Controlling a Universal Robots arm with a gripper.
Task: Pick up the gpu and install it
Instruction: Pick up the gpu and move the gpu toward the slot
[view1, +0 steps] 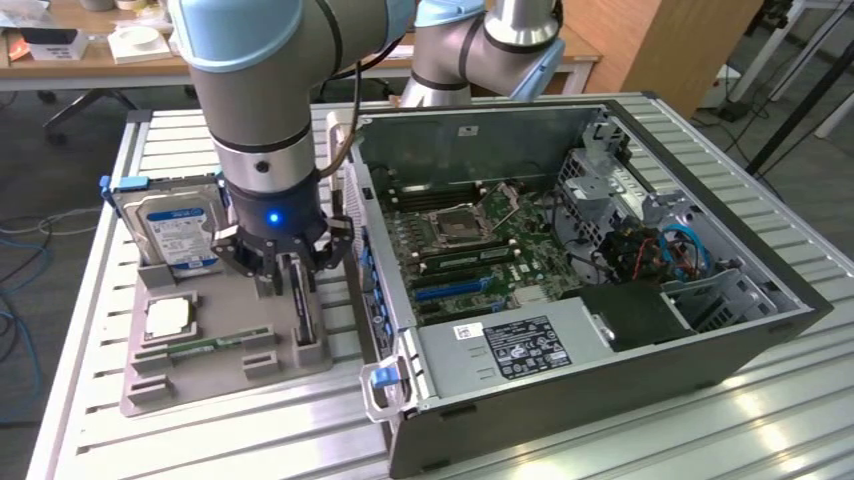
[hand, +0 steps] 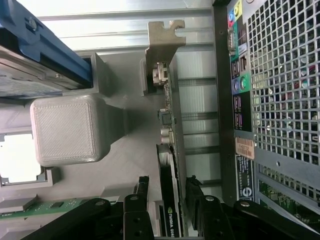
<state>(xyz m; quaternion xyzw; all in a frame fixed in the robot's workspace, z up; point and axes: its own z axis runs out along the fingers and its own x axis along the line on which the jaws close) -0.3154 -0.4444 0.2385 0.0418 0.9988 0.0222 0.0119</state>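
Slatted metal table (view1: 747, 425); wooden desk (view1: 80, 72) behind; grey floor (view1: 38, 185)

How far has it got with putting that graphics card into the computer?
Early on. Done: the gripper sits low over the gpu, with an open finger on each side of the card. In hand: nothing is gripped; the gpu stands on edge in the grey holder tray. Left: closing on it, lifting it out and seating it in the open computer case.

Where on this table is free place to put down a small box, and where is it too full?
Free: the bare table strip beside the computer case, at the exterior view's lower right. Crowded: the tray, where the gripper straddles the gpu.
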